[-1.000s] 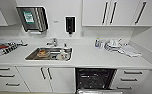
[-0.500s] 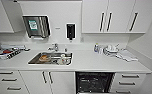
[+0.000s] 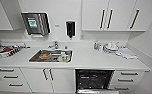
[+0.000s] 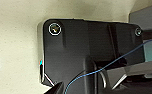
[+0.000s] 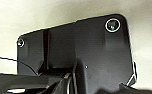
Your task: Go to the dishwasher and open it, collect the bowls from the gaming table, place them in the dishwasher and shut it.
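The dishwasher [image 3: 93,79] is built in under the white counter, right of the sink cabinet. It stands open: its dark inside with racks shows, and its door lies lowered at the picture's bottom edge. The bowls and the gaming table are out of view. In both wrist views the robot's own dark plate lies before a pale floor.
A steel sink [image 3: 52,56] with a tap holds several items. On the counter [image 3: 92,61], dishes [image 3: 112,47] sit at the right and a tray of items [image 3: 8,51] at the left. White drawers [image 3: 128,77] flank the dishwasher, and wall cabinets [image 3: 109,15] hang above.
The whole head picture has shifted slightly, so the camera has moved a little. Nothing on the counter has moved and the dishwasher stays open.
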